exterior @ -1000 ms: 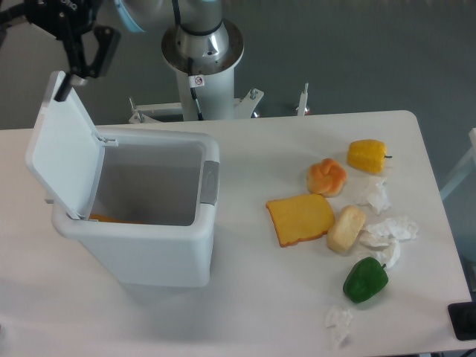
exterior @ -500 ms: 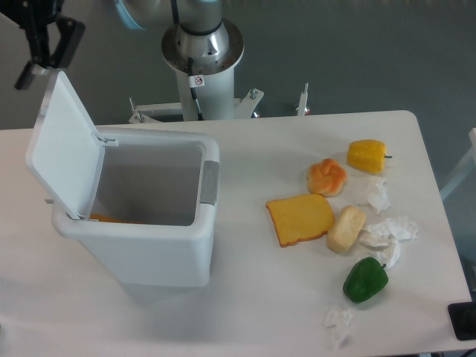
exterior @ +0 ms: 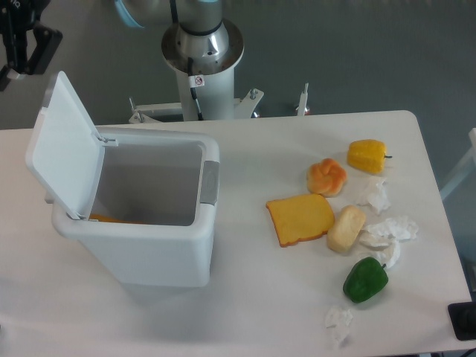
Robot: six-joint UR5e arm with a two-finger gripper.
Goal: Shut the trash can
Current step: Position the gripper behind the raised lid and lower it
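Note:
The trash can (exterior: 149, 249) is a large white bin on the left of the table. Its flat lid (exterior: 63, 149) stands up and leans back on the left side, so the bin is open. A grey latch tab (exterior: 211, 183) sits on the right rim. Something orange (exterior: 110, 219) lies at the bottom inside. My gripper (exterior: 24, 67) hangs at the top left corner of the view, above and left of the lid's top edge, apart from it. Its two black fingers (exterior: 46, 46) are spread, with nothing between them.
On the right lie a yellow pepper (exterior: 367, 155), an orange bun (exterior: 327, 176), a yellow bread slice (exterior: 300, 219), a pale roll (exterior: 346, 228), a green pepper (exterior: 365, 280) and crumpled tissues (exterior: 387, 230). The arm's base (exterior: 202, 56) stands behind the table.
My gripper has moved left, from touching the lid's top edge to clear of it. The lid stays up.

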